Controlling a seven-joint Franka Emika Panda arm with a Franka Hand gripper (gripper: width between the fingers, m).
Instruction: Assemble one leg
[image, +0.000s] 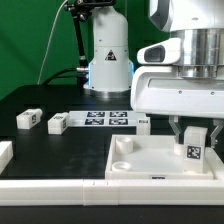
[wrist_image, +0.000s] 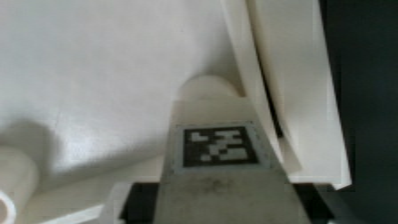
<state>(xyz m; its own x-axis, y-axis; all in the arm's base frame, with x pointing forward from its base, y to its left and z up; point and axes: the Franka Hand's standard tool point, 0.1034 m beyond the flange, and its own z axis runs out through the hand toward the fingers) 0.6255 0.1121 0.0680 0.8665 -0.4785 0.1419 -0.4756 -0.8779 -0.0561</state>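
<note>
My gripper (image: 194, 136) is shut on a leg (image: 193, 146), a small white block with a black-and-white tag, held upright over the near right corner of the white tabletop (image: 150, 165). In the wrist view the leg (wrist_image: 222, 150) runs out from between my fingers (wrist_image: 143, 205), its far end close to the tabletop's raised rim (wrist_image: 285, 100). Whether the leg's end touches the tabletop cannot be told. A round corner socket (image: 122, 150) sits at the tabletop's far left corner.
Two loose legs lie on the black table at the exterior view's left (image: 27, 119), (image: 57, 123), (image: 4, 153). The marker board (image: 105, 119) lies behind the tabletop. A white wall (image: 50, 188) runs along the front edge. The robot base (image: 108, 60) stands at the back.
</note>
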